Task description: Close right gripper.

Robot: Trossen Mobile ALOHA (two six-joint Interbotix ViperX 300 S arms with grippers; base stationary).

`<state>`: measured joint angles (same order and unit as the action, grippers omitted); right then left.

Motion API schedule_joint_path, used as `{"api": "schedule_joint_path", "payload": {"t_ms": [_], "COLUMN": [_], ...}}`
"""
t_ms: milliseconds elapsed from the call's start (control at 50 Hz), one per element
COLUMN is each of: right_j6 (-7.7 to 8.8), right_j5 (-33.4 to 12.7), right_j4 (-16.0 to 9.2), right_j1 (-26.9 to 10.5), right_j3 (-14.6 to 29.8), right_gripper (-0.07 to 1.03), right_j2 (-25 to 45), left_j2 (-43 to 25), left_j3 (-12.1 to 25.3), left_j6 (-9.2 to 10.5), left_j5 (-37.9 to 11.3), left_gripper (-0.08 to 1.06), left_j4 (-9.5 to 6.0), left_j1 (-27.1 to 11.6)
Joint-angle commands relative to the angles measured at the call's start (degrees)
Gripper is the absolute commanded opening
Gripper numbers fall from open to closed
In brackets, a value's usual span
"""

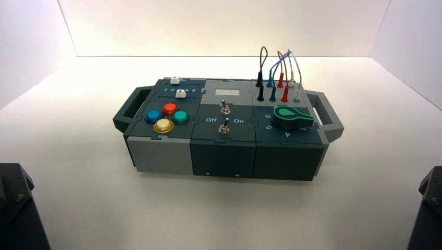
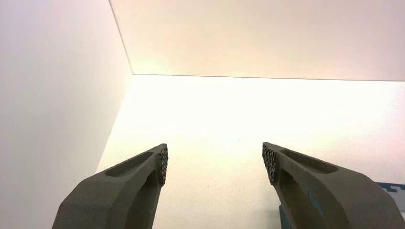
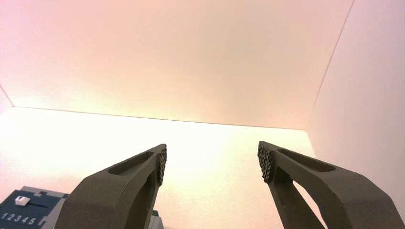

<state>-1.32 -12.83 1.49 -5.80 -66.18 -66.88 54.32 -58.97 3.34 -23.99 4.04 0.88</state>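
- One box (image 1: 224, 140), with two handles, one at each end.
- Four round buttons: blue (image 1: 152, 115), red (image 1: 170, 109), green (image 1: 180, 116), yellow (image 1: 163, 125).
- Two sliders with white caps (image 1: 180, 93) (one numbered 1 to 5).
- Two toggle switches (image 1: 224, 108).
- One green knob (image 1: 292, 116).
- One small display (image 1: 227, 92).
- Several looped wires (image 1: 279, 65); exact count unclear.
- Two grippers, left (image 2: 213, 162) and right (image 3: 211, 161), each with two fingers spread apart.

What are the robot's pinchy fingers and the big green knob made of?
The right gripper has dull grey fingers that look like matte, grainy plastic, maybe printed. Their inner pads show a bumpy studded pattern, likely rubbery grip. The green knob on the box looks like smooth, slightly shiny plastic on a dark base.
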Motion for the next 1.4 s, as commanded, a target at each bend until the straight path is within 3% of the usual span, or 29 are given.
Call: {"api": "schedule_joint_path", "payload": {"t_ms": [20, 1280, 1300, 1360, 1400], "right_j6": [-0.26, -0.18, -0.18, -0.18, 0.00], "right_j5": [0.09, -1.93, -2.02, -2.99, -4.22], "right_j4": [-0.18, -0.09, -0.09, -0.09, 0.00], "right_j1": [0.18, 0.18, 0.26, 0.26, 0.26], "right_j3": [1.67, 2.20, 2.29, 2.64, 3.08], "right_gripper": [0.99, 0.99, 0.98, 0.74, 0.35], "right_j2": [0.53, 1.14, 1.14, 1.41, 1.58], "left_j2": [-0.09, -0.62, -0.70, -0.62, -0.70], "left_j3": [0.62, 0.62, 0.62, 0.62, 0.62], "left_j6": [-0.18, -0.26, -0.26, -0.26, -0.26], "left_j5": [0.62, 0.62, 0.62, 0.62, 0.62], "left_gripper": [1.02, 1.02, 1.02, 1.02, 1.02], "left_j4": [0.18, 0.09, 0.09, 0.09, 0.09], "left_j1": [0.26, 0.18, 0.26, 0.18, 0.18]}}
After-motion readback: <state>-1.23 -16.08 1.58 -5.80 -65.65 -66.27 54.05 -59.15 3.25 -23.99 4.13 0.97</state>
